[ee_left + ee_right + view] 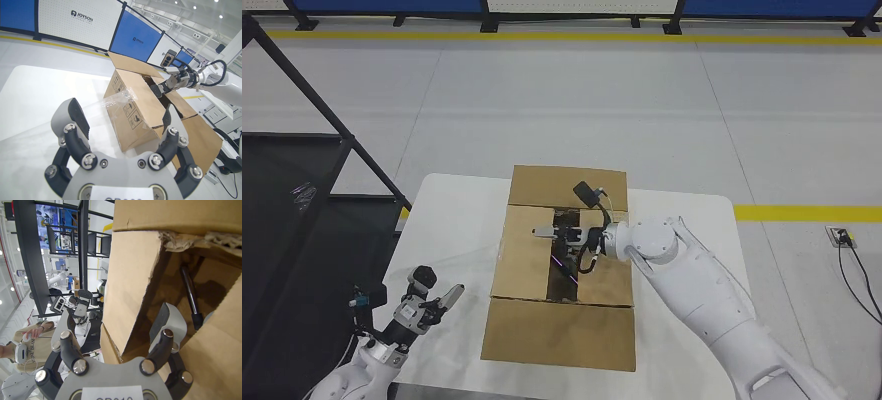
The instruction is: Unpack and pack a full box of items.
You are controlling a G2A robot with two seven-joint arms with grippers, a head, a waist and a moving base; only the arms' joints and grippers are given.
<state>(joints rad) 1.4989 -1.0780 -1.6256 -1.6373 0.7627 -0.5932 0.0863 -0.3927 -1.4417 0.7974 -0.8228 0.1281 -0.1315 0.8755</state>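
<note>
Right gripper [554,248] hangs over the middle of the brown corrugated cardboard box [527,265], at the dark gap between the two flaps that lie across its top. Its fingers are spread wide apart and grasp nothing. In the right wrist view the gripper [116,313] straddles the torn edge of one flap, with one grey-padded finger [166,321] inside the opening and the other outside the cardboard; whether either pad touches the flap cannot be told. Down inside the box lies a slim black rod with a thicker black end [189,291], tilted against the cardboard lining. The box stands near the centre of the white rounded table [457,220], its far and near flaps folded outward and lying flat. The left gripper [440,285] sits low at the table's near left corner, well apart from the box, its fingers likewise spread and empty. From the left wrist view this gripper [122,106] faces the box's side wall, where a crumpled strip of clear plastic tape [121,96] clings beside printed handling symbols, and the right gripper [163,81] shows at the top opening.
</note>
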